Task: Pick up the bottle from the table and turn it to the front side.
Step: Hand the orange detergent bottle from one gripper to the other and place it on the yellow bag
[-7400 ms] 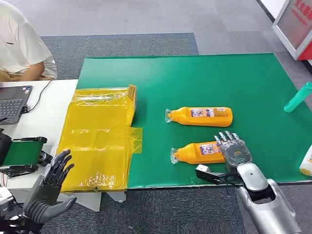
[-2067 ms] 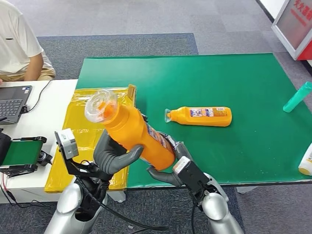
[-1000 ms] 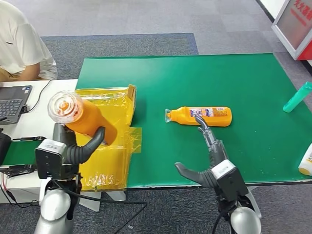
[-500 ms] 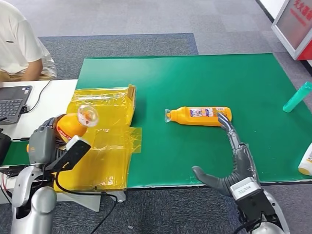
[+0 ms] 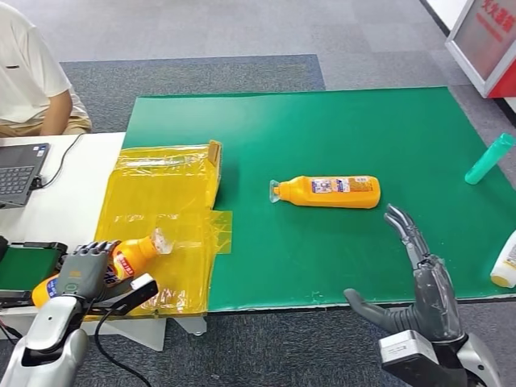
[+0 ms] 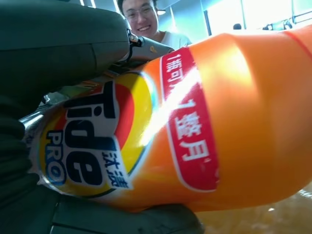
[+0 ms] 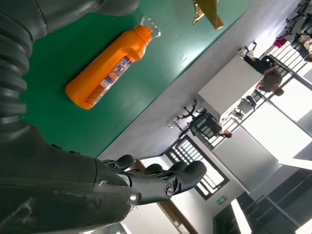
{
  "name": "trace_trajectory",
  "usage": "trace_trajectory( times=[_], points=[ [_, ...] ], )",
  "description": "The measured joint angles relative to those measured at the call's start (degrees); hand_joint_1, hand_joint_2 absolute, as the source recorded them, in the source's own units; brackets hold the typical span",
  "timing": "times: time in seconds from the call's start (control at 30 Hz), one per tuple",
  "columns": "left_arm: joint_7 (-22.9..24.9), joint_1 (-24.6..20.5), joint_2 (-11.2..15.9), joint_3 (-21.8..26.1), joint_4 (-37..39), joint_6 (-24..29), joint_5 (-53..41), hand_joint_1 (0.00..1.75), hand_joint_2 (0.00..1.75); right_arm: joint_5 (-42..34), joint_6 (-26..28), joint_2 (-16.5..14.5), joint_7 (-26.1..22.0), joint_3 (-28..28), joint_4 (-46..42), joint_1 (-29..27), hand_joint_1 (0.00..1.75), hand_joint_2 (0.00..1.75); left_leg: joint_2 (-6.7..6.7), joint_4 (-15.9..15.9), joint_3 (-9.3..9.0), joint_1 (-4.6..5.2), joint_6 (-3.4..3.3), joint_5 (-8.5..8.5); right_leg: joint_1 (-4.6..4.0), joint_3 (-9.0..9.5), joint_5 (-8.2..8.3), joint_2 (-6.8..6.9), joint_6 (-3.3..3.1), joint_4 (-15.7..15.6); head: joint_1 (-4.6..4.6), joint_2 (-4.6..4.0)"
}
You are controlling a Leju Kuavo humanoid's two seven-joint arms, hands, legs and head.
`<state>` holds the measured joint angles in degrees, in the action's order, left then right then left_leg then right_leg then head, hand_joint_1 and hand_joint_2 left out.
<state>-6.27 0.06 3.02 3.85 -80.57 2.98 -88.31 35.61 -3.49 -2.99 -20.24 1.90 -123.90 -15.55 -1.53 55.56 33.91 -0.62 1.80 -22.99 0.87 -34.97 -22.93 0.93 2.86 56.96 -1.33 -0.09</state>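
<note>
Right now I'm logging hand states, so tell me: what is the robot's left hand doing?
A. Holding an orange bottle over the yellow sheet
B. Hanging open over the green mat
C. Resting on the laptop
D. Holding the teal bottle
A: the left hand grips the orange bottle, its clear cap end over the yellow sheet; the wrist view shows its Tide label.

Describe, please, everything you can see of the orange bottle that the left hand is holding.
The orange bottle looks like glossy plastic, with a clear cap at its neck and a front label reading "Tide PRO" beside a red panel of Chinese characters, plain in the left wrist view. It lies nearly on its side over the yellow plastic sheet, cap pointing toward the green mat. The left hand grips its lower body, fingers wrapped round it. Whether it rests on the sheet cannot be told.
</note>
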Motion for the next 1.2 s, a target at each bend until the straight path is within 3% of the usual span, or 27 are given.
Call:
trace_trajectory(
  times=[0.17, 0.27, 0.5, 0.67, 0.8, 0.93, 1.2],
  points=[
    [0.25, -0.48, 1.07, -0.22, 1.78, 0.21, -0.41, 1.75, 0.0, 0.03, 0.11, 0.47, -0.16, -0.02, -0.3, -0.46, 0.0, 1.75, 0.0, 0.0, -0.01, -0.02, 0.01, 0.02, -0.03, 0.03, -0.02, 0.0, -0.03, 0.01, -0.03, 0.0],
    [1.58, -1.66, 1.84, -1.1, 2.69, 2.2, -0.55, 1.75, 0.0, 0.5, 1.69, 0.64, -2.64, -0.02, -0.9, -0.35, 0.0, 1.75, 0.01, 0.0, 0.01, -0.02, -0.02, 0.06, -0.03, 0.0, 0.0, 0.02, -0.01, 0.01, -0.02, 0.01],
    [4.66, -8.46, 4.84, -8.7, 3.25, -0.13, -0.57, 1.75, 0.0, 0.99, 1.37, 0.75, -2.51, -0.02, -3.28, 1.32, 0.0, 1.75, 0.03, 0.0, 0.06, -0.01, -0.06, 0.18, -0.02, 0.02, 0.14, 0.07, -0.01, 0.01, -0.01, 0.0],
    [4.77, -10.23, 4.86, -13.07, 3.38, 0.1, -0.44, 1.75, 0.0, 1.01, 1.14, 0.75, -2.57, 0.01, -3.28, 2.2, 0.0, 1.75, 0.03, 0.0, 0.06, 0.03, -0.08, 0.18, 0.02, 0.02, 0.16, 0.07, 0.02, 0.01, -0.02, 0.01],
    [2.78, -10.05, 2.14, -12.62, 2.83, -1.34, 6.32, 1.75, 0.0, 1.28, -0.18, 0.73, -1.02, 0.14, -3.22, 2.5, 0.0, 1.75, 0.03, 0.0, 0.09, 0.03, -0.11, 0.15, 0.02, 0.03, 0.13, 0.08, 0.05, 0.01, -0.02, 0.0],
    [0.28, -8.63, -2.73, -7.39, 2.46, -2.15, 17.32, 1.75, 0.0, 1.38, -1.53, 0.59, 1.0, 0.14, -2.15, 1.15, 0.0, 1.75, 0.04, 0.0, 0.09, 0.04, -0.14, 0.1, 0.03, 0.05, 0.06, 0.08, 0.09, 0.01, -0.02, 0.0],
    [-0.44, -8.13, -5.06, -3.78, 2.53, -2.0, 13.75, 1.75, 0.0, 1.38, -1.89, 0.46, 0.4, 0.15, -0.77, 0.5, 0.0, 1.75, 0.04, 0.0, 0.06, 0.03, -0.1, 0.11, 0.03, 0.06, 0.06, 0.07, 0.08, 0.01, -0.01, 0.01]
  ],
)
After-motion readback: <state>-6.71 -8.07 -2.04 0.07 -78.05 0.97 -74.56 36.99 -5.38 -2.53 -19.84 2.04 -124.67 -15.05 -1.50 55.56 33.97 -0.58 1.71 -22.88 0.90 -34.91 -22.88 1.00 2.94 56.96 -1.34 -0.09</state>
